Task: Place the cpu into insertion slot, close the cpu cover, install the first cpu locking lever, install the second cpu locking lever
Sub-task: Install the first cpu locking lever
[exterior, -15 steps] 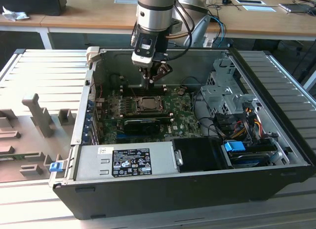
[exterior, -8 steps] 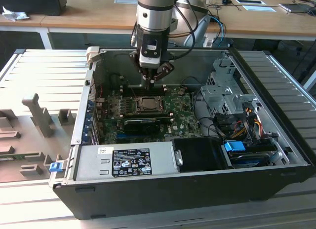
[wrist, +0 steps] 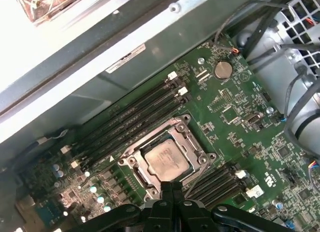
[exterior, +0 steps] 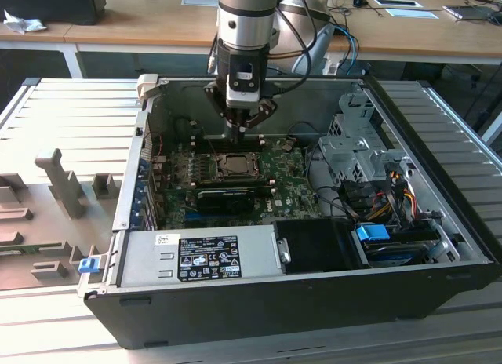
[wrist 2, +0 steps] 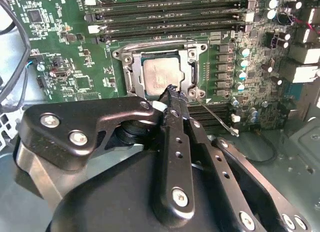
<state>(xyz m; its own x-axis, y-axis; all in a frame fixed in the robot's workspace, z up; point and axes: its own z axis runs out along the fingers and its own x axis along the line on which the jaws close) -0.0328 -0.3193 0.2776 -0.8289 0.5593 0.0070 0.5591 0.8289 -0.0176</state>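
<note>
Spotting the small, pale silver-grey square cpu (wrist 2: 159, 74) flat in the square dark insertion slot (wrist 2: 134, 77), thin grey metal cpu cover (wrist 2: 131, 54) apparently down around it. Just beyond the socket rim: black gripper (wrist 2: 171, 92) clenched, empty, thin wire locking lever (wrist 2: 216, 114) alongside.

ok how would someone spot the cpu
In the open case, find the green motherboard. Beside the long memory slots sits a grey metal frame. The cpu is the pale silver square inside it; neighbouring chips are black.
</note>
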